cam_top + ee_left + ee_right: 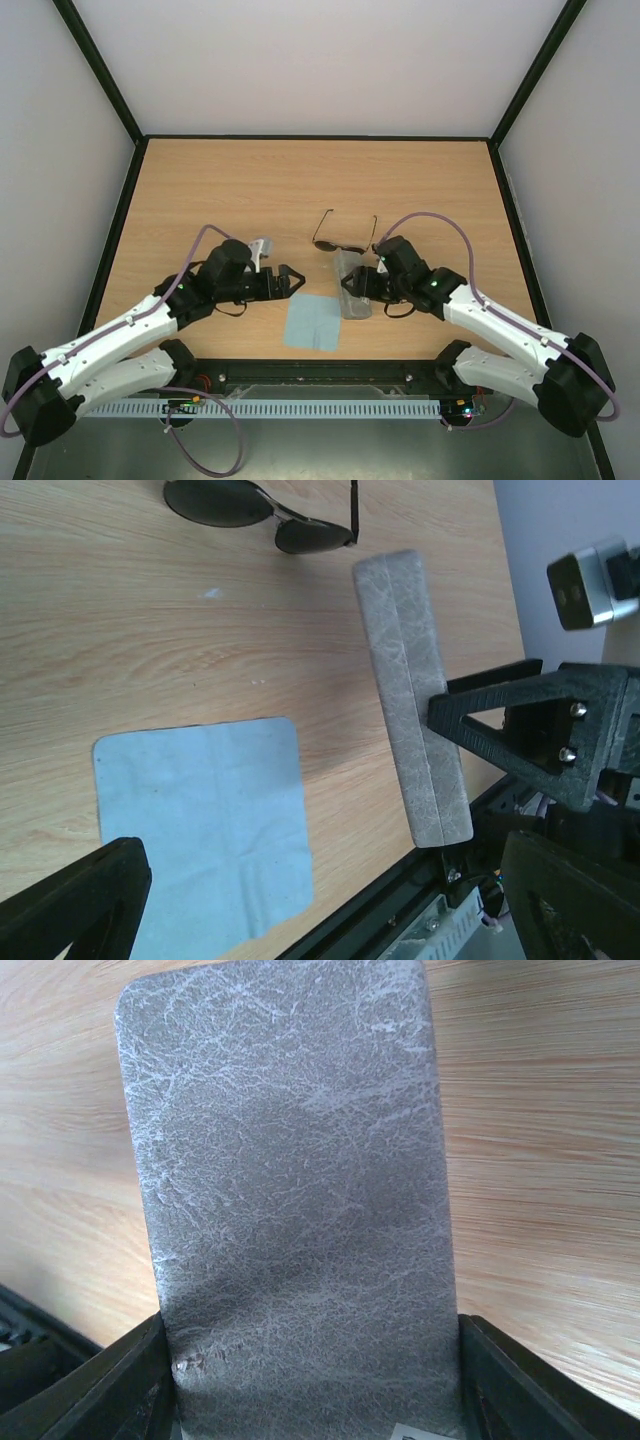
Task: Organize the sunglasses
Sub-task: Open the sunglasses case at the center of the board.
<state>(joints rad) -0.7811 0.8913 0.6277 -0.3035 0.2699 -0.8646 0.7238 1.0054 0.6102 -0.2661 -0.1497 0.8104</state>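
Grey textured rectangular case [300,1210] near front table edge [300,352], right gripper [312,1360] clamping its sides. Thin dark wire-framed sunglasses [340,245] just beyond. Left gripper [292,280] splayed wide, empty, low.

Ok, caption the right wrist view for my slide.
Right pincer gripping the grey textured rectangular case by its long sides above the light wooden table.

The grey case [300,1190] is clasped on 2 sides by the black fingers [105,1390]; the wooden desk [545,1160] is seen behind.

Left claw [296,281] wide open; right claw [320,1390] clamps case [300,1190].
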